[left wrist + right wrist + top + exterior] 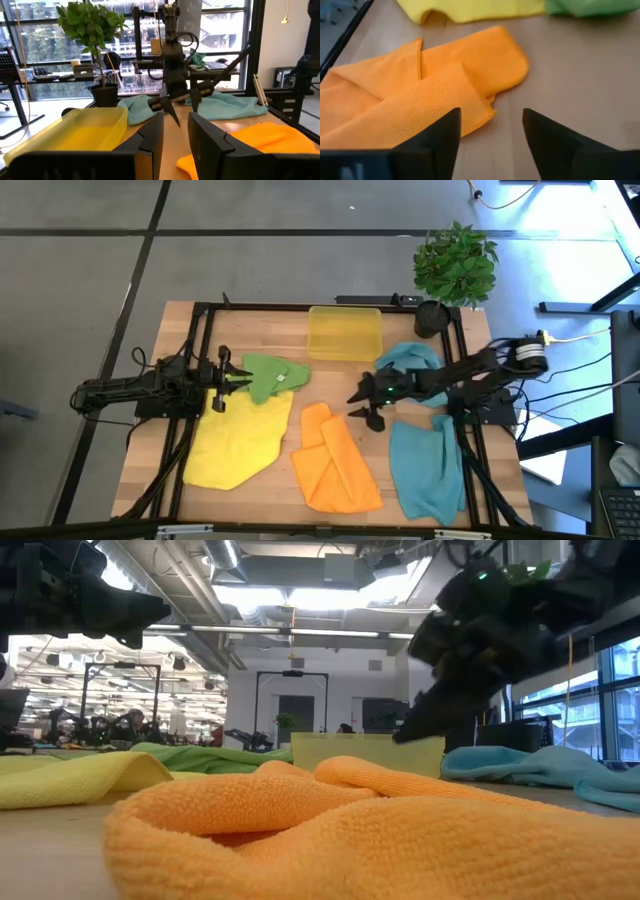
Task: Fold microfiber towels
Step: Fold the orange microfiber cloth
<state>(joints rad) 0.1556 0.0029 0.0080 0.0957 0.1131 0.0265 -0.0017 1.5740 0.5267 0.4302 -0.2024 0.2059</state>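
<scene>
Left gripper (228, 377), fingers narrowly parted and empty, waits near the table's left edge. Orange towel (333, 458) lies half-folded mid-table toward the front edge; right gripper (362, 404), fingers apart, hovers beside it and should pinch one corner squarely.
</scene>
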